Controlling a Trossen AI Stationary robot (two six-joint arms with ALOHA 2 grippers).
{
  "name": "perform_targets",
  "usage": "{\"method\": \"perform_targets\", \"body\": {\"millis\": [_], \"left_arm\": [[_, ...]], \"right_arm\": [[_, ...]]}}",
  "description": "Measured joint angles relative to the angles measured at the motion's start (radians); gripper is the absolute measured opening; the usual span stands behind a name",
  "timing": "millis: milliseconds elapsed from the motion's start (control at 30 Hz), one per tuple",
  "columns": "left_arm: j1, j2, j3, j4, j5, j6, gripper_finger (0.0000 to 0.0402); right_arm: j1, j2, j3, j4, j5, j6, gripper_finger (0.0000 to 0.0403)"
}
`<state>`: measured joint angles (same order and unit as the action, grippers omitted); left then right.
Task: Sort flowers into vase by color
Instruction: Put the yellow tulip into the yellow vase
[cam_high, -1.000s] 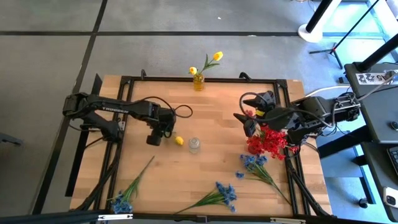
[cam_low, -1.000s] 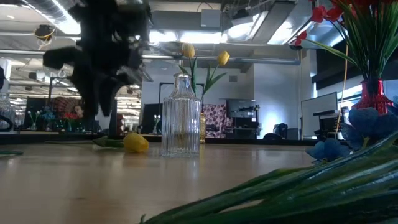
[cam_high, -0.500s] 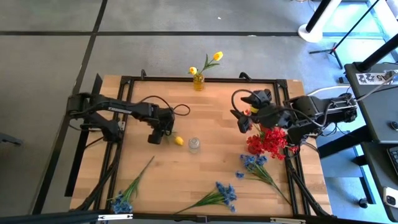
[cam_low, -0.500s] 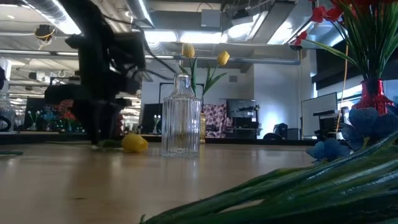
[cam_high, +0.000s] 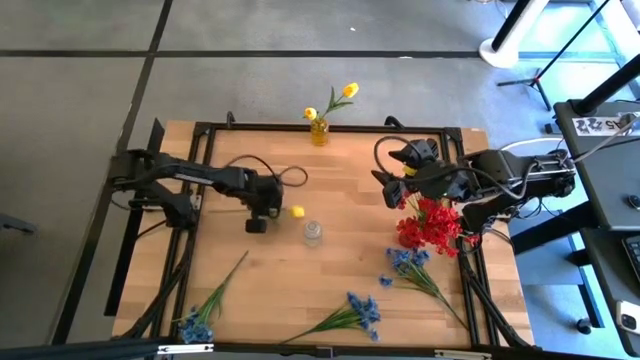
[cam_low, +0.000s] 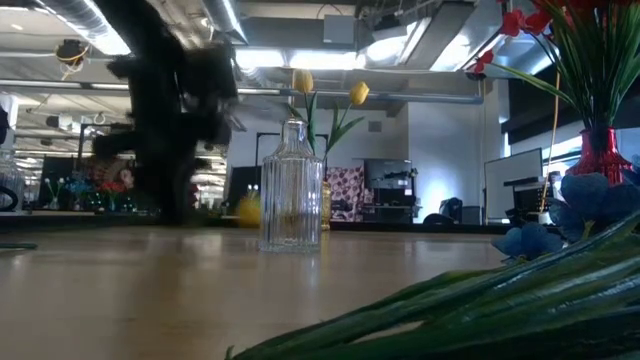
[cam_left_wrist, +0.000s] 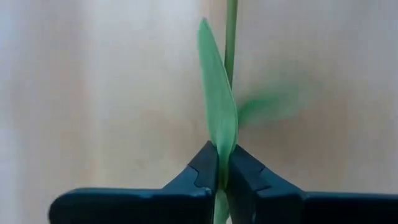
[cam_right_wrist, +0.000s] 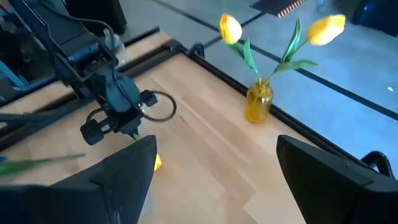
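Note:
A yellow tulip-like flower lies left of centre, its bud (cam_high: 297, 212) pointing toward the table's right, blurred in the low view (cam_low: 248, 208). My left gripper (cam_high: 268, 212) points down and is shut on the flower's green part (cam_left_wrist: 222, 163). Right of the bud stands a clear glass vase (cam_high: 313, 233), upright on its base (cam_low: 292, 190). My right gripper (cam_high: 393, 190) hangs open and holds nothing, high over the table's right side, beside the red flowers (cam_high: 430, 225). Two yellow flowers stand in a yellow vase (cam_high: 319, 130) at the far edge. My left gripper pinches the yellow flower's long green leaf (cam_left_wrist: 219, 134) between its two fingertips, from above, pointing steeply down. The thin stem (cam_left_wrist: 231, 37) runs on away from the fingers, along the line they point. The bud end shows low, near the table top; whether it rests there I cannot tell.
Blue flowers lie flat near the front edge, at the left (cam_high: 197, 322), middle (cam_high: 360, 312) and right (cam_high: 405, 262). The red bunch stands in a red vase (cam_low: 603, 155) at the right. A black frame (cam_high: 330, 126) borders the table. Bare wood lies around the glass vase.
My left gripper has come down onto the yellow flower and shut on its leaf. The bud has slid toward the table's far-right, closer to the glass vase.

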<state>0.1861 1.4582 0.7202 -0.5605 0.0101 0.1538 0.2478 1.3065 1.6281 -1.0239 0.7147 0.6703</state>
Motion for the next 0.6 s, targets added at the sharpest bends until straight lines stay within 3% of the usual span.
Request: {"method": "perform_targets", "body": {"millis": [133,267,433,600], "left_arm": [[0.011,-0.214,0.043,-0.036,-0.028,-0.057,0.0006],[0.086,-0.407,0.092,0.065,-0.109,-0.148,0.0005],[0.259,-0.546,0.095,0.360,-0.156,-0.279,0.0004],[0.439,-0.518,0.082,0.750,-0.142,-0.305,0.0003]], "right_arm": [[0.000,-0.006,0.063,-0.002,0.030,-0.046,0.0331],[0.000,-0.009,0.124,-0.001,0.103,-0.099,0.0330],[-0.002,-0.009,0.163,0.012,0.192,-0.146,0.0330],[-0.007,-0.009,0.171,0.045,0.220,-0.151,0.0330]]}}
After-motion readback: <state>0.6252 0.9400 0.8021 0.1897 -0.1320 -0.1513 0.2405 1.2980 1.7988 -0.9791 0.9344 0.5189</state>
